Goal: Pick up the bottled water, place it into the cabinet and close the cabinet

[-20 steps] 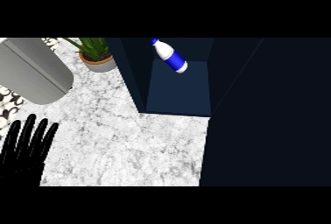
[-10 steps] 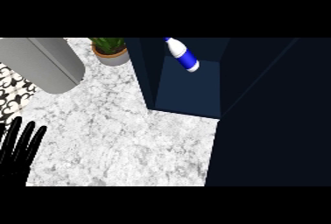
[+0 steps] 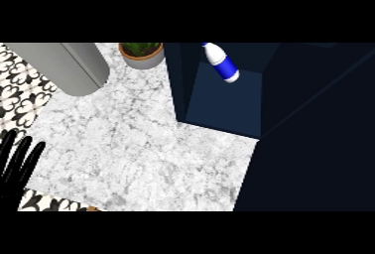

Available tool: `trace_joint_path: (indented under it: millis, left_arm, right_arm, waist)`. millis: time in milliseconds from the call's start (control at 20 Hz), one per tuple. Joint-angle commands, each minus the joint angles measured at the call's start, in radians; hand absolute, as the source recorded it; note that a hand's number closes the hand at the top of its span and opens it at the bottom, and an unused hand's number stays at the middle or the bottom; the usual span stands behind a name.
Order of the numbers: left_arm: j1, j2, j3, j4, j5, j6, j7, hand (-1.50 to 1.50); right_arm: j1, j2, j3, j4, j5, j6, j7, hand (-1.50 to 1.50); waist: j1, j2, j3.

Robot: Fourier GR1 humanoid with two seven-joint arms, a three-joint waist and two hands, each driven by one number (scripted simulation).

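With the white-and-blue water bottle (image 3: 221,62) lying inside the dark blue cabinet (image 3: 219,104), the black left hand (image 3: 18,166), fingers straight and empty, rested at the marble surface (image 3: 139,149); swinging the door squarely shut looked next.

At the lower left, the left robot hand (image 3: 16,171) is cut off by the frame's edge, only its fingers and part of the palm showing. At the top, the bottled water (image 3: 221,63) and potted plant (image 3: 141,53) are clipped.

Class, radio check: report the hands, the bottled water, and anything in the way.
Left hand open, resting at left edge; right hand out of view. Bottled water tilted inside the dark blue cabinet. Cabinet not shut. Potted plant beside it, apart.
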Motion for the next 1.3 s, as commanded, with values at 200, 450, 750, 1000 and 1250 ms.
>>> trace_joint_path:
  millis: [200,450,750,1000,1250]
  left_arm:
    - [-0.015,0.029,0.018,0.006,0.016,-0.031,0.019,-1.5]
    - [-0.009,0.029,0.014,0.014,0.021,-0.047,0.021,-1.5]
    - [-0.025,0.045,0.04,0.031,0.033,-0.056,0.026,-1.5]
    - [-0.022,0.049,0.048,0.041,0.042,-0.07,0.026,-1.5]
    - [-0.024,0.053,0.059,0.049,0.051,-0.074,0.027,-1.5]
  right_arm:
    - [-0.207,-0.074,0.105,-0.027,0.049,0.11,0.12,1.5]
    - [-0.285,-0.047,0.116,0.007,0.022,0.088,0.164,1.5]
    - [-0.379,-0.038,0.117,0.019,0.01,0.094,0.221,1.5]
    - [-0.415,-0.011,0.093,0.042,-0.026,0.082,0.24,1.5]
    - [-0.394,0.016,0.111,0.073,-0.079,0.081,0.25,1.5]
  waist:
    - [0.054,0.005,-0.005]
    - [0.051,0.004,-0.006]
    - [0.037,0.004,-0.008]
    - [0.046,0.015,-0.009]
    - [0.039,0.025,-0.006]
